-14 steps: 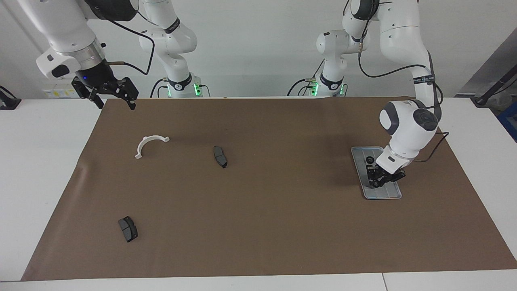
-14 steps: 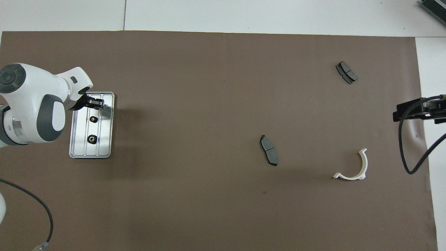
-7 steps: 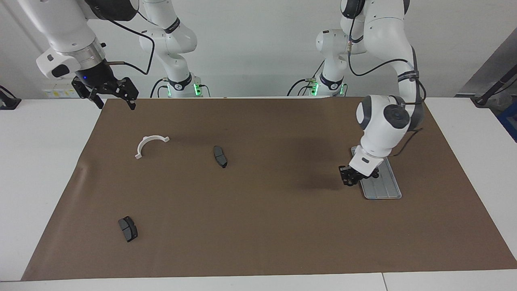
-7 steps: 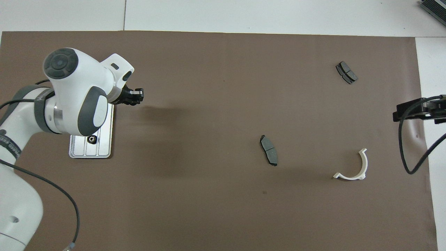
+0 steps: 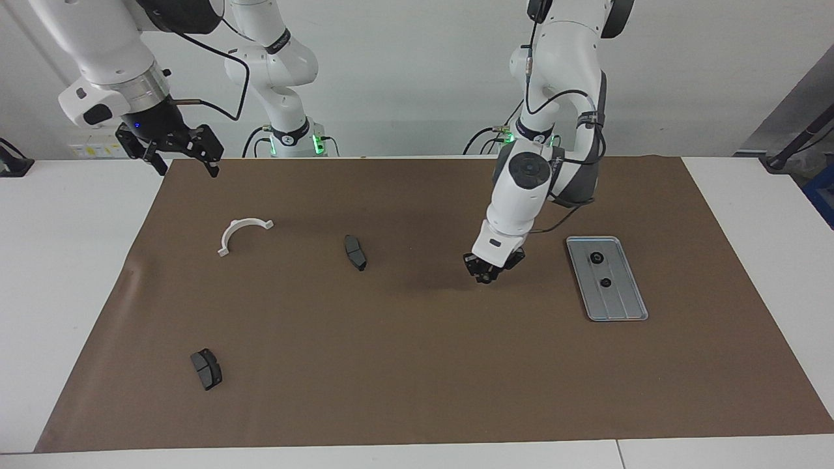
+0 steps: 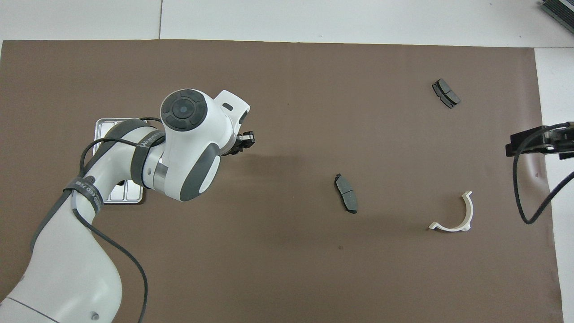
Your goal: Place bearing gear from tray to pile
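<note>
Bearing gears, two of them point(image 5: 594, 258) point(image 5: 605, 283), lie on the silver-grey tray point(image 5: 631, 306), which sits on the brown mat point(image 5: 417, 365) toward the left arm's end of the table; the first gear lies nearer to the robots than the second. In the overhead view the left arm covers most of the tray point(image 6: 102, 124) and hides both gears. The left gripper point(image 5: 487, 275) point(image 6: 244, 142) hangs low over bare mat, beside the tray on the side toward the middle of the table. Its fingertips stand about a third open, but whether a small dark part sits between them cannot be told. No cluster of gears shows anywhere on the mat. The right arm waits with the right gripper point(image 5: 186, 163) point(image 6: 540, 142) raised over the mat's edge at the right arm's end, jaws spread wide with nothing between them. A white half-ring bracket point(image 5: 242, 233) point(image 6: 454, 216) lies near that end. One dark brake pad point(image 5: 355, 252) point(image 6: 345, 193) rests near the middle of the mat, between the bracket and the left gripper. A second brake pad point(image 5: 206, 369) point(image 6: 445, 93) lies farther from the robots than the bracket, well apart from it.
</note>
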Available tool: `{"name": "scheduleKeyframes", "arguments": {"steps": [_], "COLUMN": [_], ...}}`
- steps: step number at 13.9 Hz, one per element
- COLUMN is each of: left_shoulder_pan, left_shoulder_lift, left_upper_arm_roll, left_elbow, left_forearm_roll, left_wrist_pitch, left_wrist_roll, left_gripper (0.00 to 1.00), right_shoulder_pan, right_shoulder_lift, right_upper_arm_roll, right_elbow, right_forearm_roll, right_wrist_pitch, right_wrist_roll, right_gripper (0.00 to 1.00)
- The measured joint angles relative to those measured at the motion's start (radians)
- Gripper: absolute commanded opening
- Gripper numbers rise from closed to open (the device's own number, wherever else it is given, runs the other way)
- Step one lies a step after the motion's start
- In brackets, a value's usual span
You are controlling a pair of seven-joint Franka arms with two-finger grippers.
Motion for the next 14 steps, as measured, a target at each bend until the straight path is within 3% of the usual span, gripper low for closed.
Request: {"name": "scheduleKeyframes", "arguments": {"steps": [3,6,8,14], "left_shoulder_pan": [-0.08,-0.122,-0.134,-0.156], "left_shoulder_lift": [0.017,0.083,0.111,0.122], "left_upper_arm_roll": [0.001,0.001,0.001,0.003], "left_elbow": [0.012,0.084,0.116,0.125], "left_forearm_roll": [0.0,0.0,0.0,0.0], "left_wrist_pitch": [0.002,0.023,0.037,0.082], "left_wrist_roll": [-0.063,-0.122,-0.123,-0.128], "left_gripper": [0.19,0.19,0.25,0.9], "right_shoulder_pan": [0.0,0.0,0.0,0.0], "right_shoulder_lift": [0.0,0.0,0.0,0.0], "right_upper_arm_roll": [0.0,0.0,0.0,0.0], "right_elbow": [0.0,0.0,0.0,0.0], "right_forearm_roll": [0.0,0.0,0.0,0.0], "right_wrist_pitch": [0.0,0.0,0.0,0.0], "right_wrist_roll": [0.0,0.0,0.0,0.0], "right_gripper": [1.0,1.0,1.0,1.0]}}
